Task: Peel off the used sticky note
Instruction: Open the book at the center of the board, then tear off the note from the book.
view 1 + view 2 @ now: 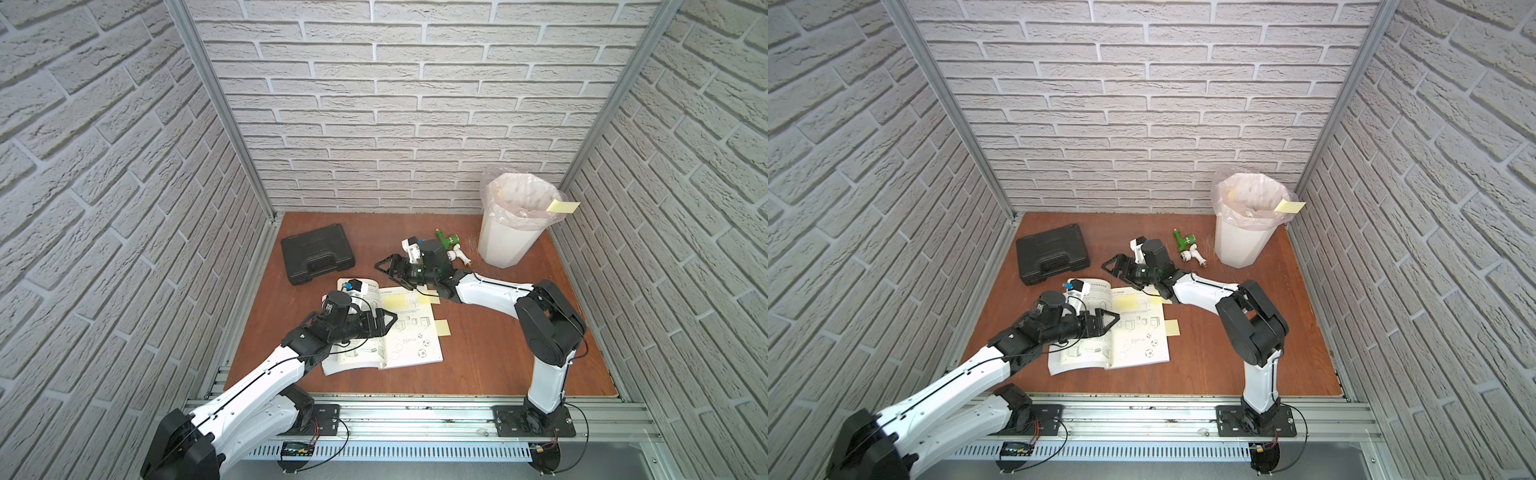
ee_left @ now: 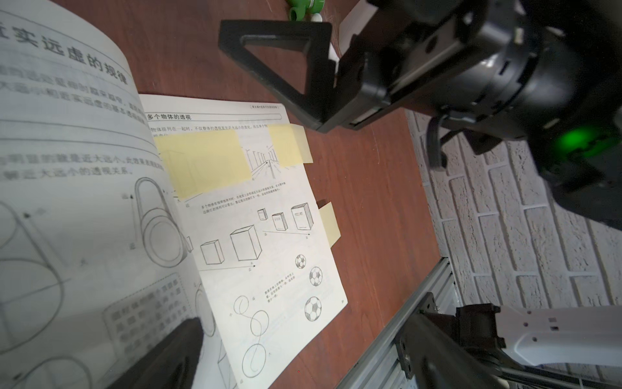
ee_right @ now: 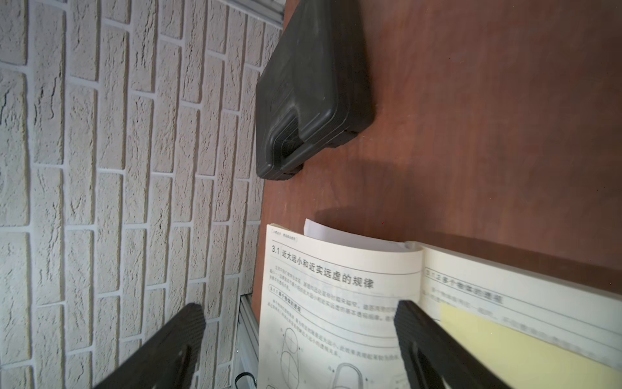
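**Both top views.** An open white paperback of printed perspective drawings (image 1: 409, 349) lies mid-way across the reddish-brown worktop (image 1: 498, 357). A pale yellow rectangular sticky note (image 1: 395, 302) is stuck on the upper right-hand page, beside the spine. The right gripper (image 1: 388, 272) hovers past the book's far edge, fingers spread and empty. The left gripper (image 1: 384, 321) is over the left page with its fingers spread; it does not touch the paper.

Judgement: the left gripper should pin the book. The right should drop to a loose corner, nip it shallowly and peel low and slowly, or the thin page may lift or tear.

**Left wrist.** The note (image 2: 205, 165) lies flat and looks blank, with print ghosting through. Two smaller yellow tabs (image 2: 290, 148) overhang the page's outer edge. I cannot tell which one is "used".

**Right wrist.** The fingers (image 3: 430, 340) are set wide apart. The note (image 3: 525, 353) is just beside one of them, not yet gripped.
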### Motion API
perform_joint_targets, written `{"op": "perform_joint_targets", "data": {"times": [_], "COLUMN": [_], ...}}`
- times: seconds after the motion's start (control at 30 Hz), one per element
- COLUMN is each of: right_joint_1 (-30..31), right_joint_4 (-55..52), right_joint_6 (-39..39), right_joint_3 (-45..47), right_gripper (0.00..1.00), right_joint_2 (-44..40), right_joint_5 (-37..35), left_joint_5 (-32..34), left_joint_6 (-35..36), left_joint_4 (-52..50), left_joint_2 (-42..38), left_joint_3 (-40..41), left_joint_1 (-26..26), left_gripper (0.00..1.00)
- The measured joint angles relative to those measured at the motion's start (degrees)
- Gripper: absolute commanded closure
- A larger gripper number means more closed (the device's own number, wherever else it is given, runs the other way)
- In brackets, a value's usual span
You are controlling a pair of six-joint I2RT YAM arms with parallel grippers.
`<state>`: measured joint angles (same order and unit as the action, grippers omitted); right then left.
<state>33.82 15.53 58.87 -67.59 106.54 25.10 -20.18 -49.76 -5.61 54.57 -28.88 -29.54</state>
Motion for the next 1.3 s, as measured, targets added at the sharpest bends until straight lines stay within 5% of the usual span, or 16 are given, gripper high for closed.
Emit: {"op": "perform_joint_targets", "data": {"times": [0.5, 1.0, 1.3], "right_joint_1": [-3.54, -3.61, -3.41], "right_joint_4": [-7.87, -9.42, -11.1], "right_joint_6": [-5.9, -8.17, -8.96], "right_joint_3": [9.77, 9.81, 9.88], "right_gripper": [0.17, 0.22, 0.23], "right_joint_2": [-5.55, -3.41, -0.7], "right_joint_5": [-2.8, 1.66, 2.45], "left_joint_5": [3.63, 5.49, 5.97], "left_joint_6": [-0.04, -0.26, 0.7], "left_joint_4": [5.44, 5.18, 5.95], "left_joint_2": [13.46, 18.95, 23.32], "left_joint_3": [-3.5, -2.38, -2.64], "left_joint_1": [0.22, 4.26, 4.9], "left_gripper": [0.06, 0.43, 0.48]}}
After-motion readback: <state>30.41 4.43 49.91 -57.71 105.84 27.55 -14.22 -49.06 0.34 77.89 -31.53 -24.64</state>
